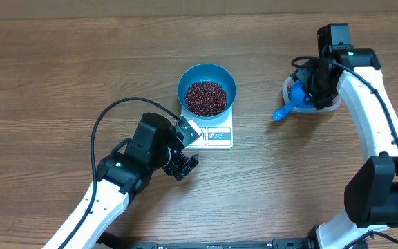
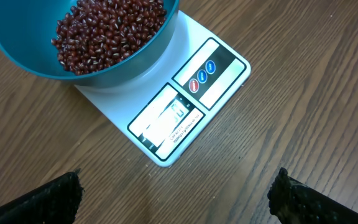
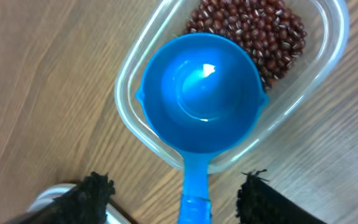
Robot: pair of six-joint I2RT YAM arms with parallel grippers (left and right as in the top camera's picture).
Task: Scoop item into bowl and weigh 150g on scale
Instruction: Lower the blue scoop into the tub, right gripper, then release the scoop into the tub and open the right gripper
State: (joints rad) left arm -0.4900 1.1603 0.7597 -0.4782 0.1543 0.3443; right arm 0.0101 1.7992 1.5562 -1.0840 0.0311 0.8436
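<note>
Wood table (image 2: 309,118), scale (image 2: 188,109) beyond left gripper (image 2: 176,198)

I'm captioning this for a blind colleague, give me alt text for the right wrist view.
An empty blue scoop sits in a clear tub on a wooden table, with red-brown beans heaped at the tub's far end. The scoop's handle points toward the camera, between open jaws that do not touch it.
</note>
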